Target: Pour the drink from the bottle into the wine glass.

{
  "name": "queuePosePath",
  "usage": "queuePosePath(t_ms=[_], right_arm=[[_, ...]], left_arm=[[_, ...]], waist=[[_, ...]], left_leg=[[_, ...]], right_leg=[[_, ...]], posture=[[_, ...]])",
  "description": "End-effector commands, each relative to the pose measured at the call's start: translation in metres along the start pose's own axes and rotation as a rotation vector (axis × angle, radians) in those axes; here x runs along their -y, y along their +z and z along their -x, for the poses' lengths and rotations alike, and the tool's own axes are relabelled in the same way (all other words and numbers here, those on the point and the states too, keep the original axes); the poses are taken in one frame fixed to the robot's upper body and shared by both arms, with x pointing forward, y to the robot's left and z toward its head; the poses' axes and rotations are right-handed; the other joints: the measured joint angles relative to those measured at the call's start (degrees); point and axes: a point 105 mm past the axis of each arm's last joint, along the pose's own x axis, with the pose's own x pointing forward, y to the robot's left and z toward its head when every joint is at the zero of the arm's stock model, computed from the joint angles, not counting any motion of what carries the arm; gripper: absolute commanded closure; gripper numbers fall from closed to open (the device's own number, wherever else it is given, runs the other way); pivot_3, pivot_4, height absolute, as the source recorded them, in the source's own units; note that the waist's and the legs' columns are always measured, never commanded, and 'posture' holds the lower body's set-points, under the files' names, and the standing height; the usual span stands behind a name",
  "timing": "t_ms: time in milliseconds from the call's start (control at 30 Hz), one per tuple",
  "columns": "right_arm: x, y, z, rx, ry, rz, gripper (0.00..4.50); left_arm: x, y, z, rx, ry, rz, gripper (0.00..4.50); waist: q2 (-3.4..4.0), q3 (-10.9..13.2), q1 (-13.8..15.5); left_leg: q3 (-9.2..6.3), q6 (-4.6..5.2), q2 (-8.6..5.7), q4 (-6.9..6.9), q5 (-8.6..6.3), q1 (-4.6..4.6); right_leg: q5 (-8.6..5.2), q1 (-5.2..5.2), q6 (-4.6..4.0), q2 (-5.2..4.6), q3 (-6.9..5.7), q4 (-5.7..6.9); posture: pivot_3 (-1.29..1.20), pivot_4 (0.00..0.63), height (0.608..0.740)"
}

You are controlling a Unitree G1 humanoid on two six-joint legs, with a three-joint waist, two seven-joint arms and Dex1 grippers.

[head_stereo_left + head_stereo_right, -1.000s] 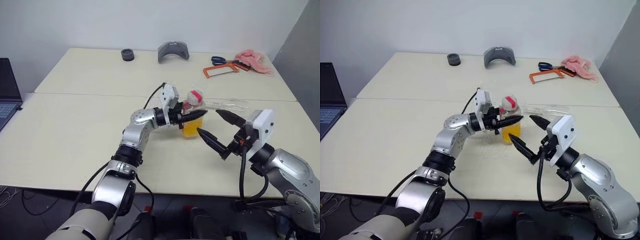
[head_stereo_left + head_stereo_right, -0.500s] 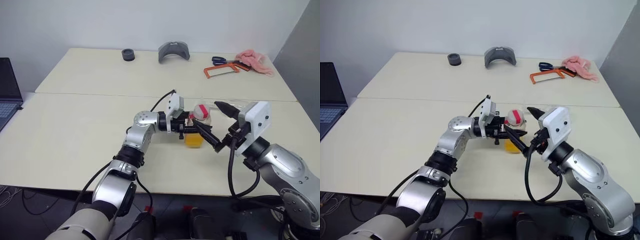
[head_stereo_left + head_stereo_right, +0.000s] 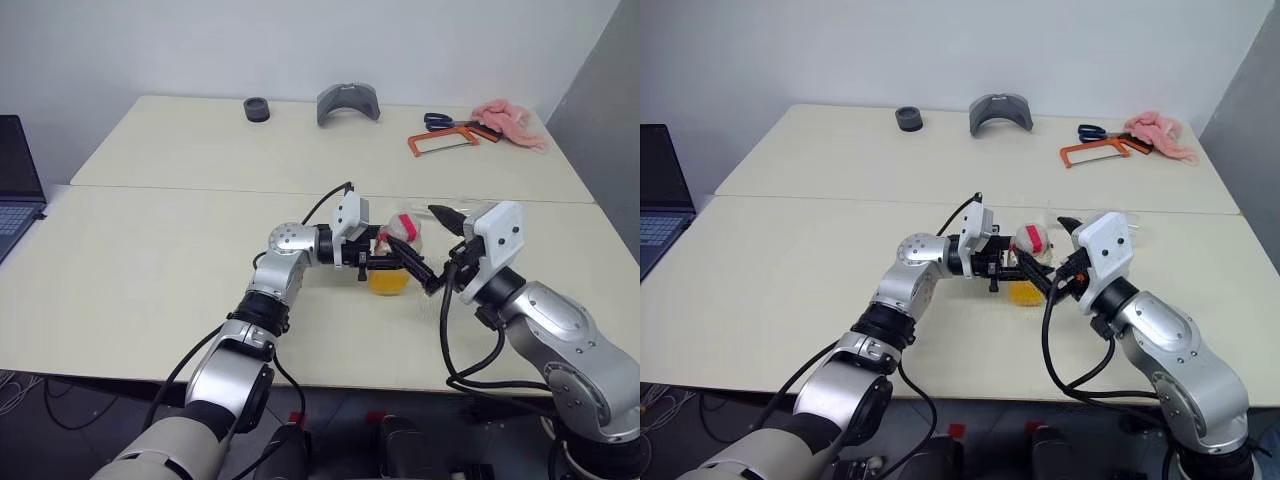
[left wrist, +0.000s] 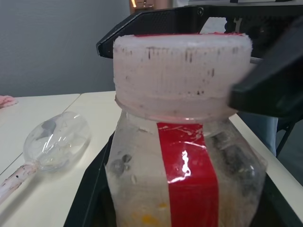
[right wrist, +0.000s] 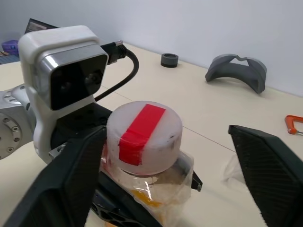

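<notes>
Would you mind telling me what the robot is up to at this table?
The left gripper is shut on the bottle of orange drink, holding it upright. The right gripper has its fingers spread on either side of the capped top, apparently to unscrew it. The wine glass lies on its side on the table nearby.

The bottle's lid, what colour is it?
Pale whitish cap with a red stripe across it, clearest in the right wrist view.

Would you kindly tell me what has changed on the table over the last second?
The right gripper moved in toward the bottle and now straddles its pale cap, jaws narrower but not yet closed. The left gripper kept its grip while the bottle shifted slightly. The wine glass lies on its side as before; hacksaw, scissors and pink cloth are unmoved.
</notes>
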Motion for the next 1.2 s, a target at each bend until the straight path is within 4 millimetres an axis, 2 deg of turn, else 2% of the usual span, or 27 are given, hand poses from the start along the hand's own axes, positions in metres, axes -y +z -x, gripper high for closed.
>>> queuePosePath(t_ms=[33, 133, 267, 400, 467, 567, 633, 700, 800, 867, 1033, 1100, 1200], right_arm=[[0.000, 0.015, 0.000, 0.067, 0.011, 0.033, 1.57], [-0.003, 0.016, 0.000, 0.071, 0.047, 0.040, 2.56], [-0.011, 0.021, 0.000, 0.073, 0.263, 0.137, 2.60], [0.001, 0.020, 0.005, -0.028, 0.530, 0.291, 2.60], [0.007, 0.021, 0.006, -0.083, 0.629, 0.288, 2.60], [0.012, 0.025, 0.005, -0.109, 0.673, 0.237, 2.60], [0.018, 0.021, 0.006, -0.136, 0.641, 0.218, 2.60], [0.026, 0.024, 0.004, -0.100, 0.557, 0.204, 1.88], [0.035, 0.030, 0.012, -0.040, 0.413, 0.181, 0.91], [0.030, 0.033, 0.023, -0.012, 0.352, 0.156, 0.28], [0.006, 0.034, 0.035, 0.042, 0.229, 0.097, 0.23], [-0.005, 0.031, 0.028, 0.087, 0.113, 0.072, 0.23], [-0.009, 0.029, 0.014, 0.140, -0.069, 0.051, 0.23]], left_arm=[[0.001, 0.011, -0.005, 0.020, -0.025, -0.054, 2.70], [0.002, 0.011, -0.004, 0.019, -0.029, -0.055, 2.70], [0.004, 0.014, -0.003, 0.022, -0.052, -0.052, 2.72], [0.007, 0.014, -0.001, 0.009, -0.091, -0.052, 2.73], [0.009, 0.014, 0.000, 0.003, -0.108, -0.051, 2.73], [0.010, 0.014, 0.000, 0.001, -0.115, -0.051, 2.73], [0.009, 0.014, -0.001, 0.009, -0.100, -0.049, 2.73], [0.009, 0.015, -0.001, 0.016, -0.088, -0.045, 2.74], [0.010, 0.015, -0.001, 0.016, -0.079, -0.042, 2.75], [0.009, 0.015, 0.000, 0.016, -0.069, -0.041, 2.76], [0.006, 0.014, 0.002, 0.016, -0.042, -0.038, 2.76], [0.005, 0.014, 0.001, 0.018, -0.033, -0.037, 2.76], [0.004, 0.013, -0.001, 0.019, -0.030, -0.036, 2.76]], waist=[[0.00, 0.00, 0.00], [0.00, 0.00, 0.00], [0.02, 0.01, -0.01], [0.10, 0.08, 0.02], [0.09, 0.08, -0.04], [0.08, 0.09, -0.06], [0.08, 0.09, 0.03], [0.08, 0.09, 0.12], [0.08, 0.09, 0.25], [0.08, 0.09, 0.30], [0.09, 0.09, 0.09], [0.08, 0.09, 0.07], [0.11, 0.07, -0.21]], left_leg=[[0.00, 0.00, 0.00, 0.00, 0.00, 0.00], [0.00, 0.00, 0.00, 0.00, 0.00, 0.00], [0.03, 0.00, -0.01, 0.00, 0.00, 0.01], [0.19, 0.02, -0.07, 0.02, -0.01, 0.02], [0.20, 0.02, -0.05, 0.02, -0.01, 0.01], [0.21, 0.02, 0.00, 0.01, -0.01, 0.01], [0.18, 0.02, 0.06, 0.01, -0.01, 0.01], [0.10, 0.02, 0.04, 0.02, -0.01, -0.02], [-0.02, 0.02, 0.01, 0.04, -0.01, -0.04], [-0.05, 0.02, 0.00, 0.04, -0.01, -0.07], [-0.06, 0.01, 0.01, 0.02, -0.01, -0.07], [-0.06, 0.01, 0.01, 0.03, 0.00, -0.04], [-0.06, 0.00, 0.05, 0.03, 0.00, 0.02]], right_leg=[[0.00, 0.00, 0.00, 0.00, 0.00, 0.00], [0.00, 0.00, 0.00, 0.00, 0.00, 0.00], [0.00, 0.00, 0.00, 0.00, 0.01, -0.01], [0.00, 0.03, 0.00, 0.02, -0.01, -0.04], [0.00, 0.05, 0.00, 0.05, -0.07, -0.08], [0.00, 0.04, -0.01, 0.07, -0.07, -0.07], [0.00, 0.03, -0.01, 0.05, -0.04, -0.06], [0.00, 0.03, -0.01, -0.01, -0.05, -0.06], [0.00, 0.03, -0.01, -0.05, -0.04, -0.06], [0.00, 0.02, -0.01, -0.06, -0.05, -0.06], [0.00, 0.01, -0.01, -0.05, -0.03, -0.04], [0.00, 0.02, 0.00, -0.04, -0.02, -0.01], [-0.01, 0.02, 0.01, 0.06, 0.00, 0.05]], posture=[[0.00, 0.150, 0.740], [0.00, 0.150, 0.740], [0.00, 0.150, 0.740], [0.00, 0.150, 0.740], [0.00, 0.150, 0.740], [0.00, 0.150, 0.740], [0.00, 0.150, 0.740], [0.00, 0.150, 0.740], [0.00, 0.150, 0.740], [0.00, 0.150, 0.740], [0.00, 0.150, 0.740], [0.00, 0.150, 0.740], [0.00, 0.150, 0.740]])
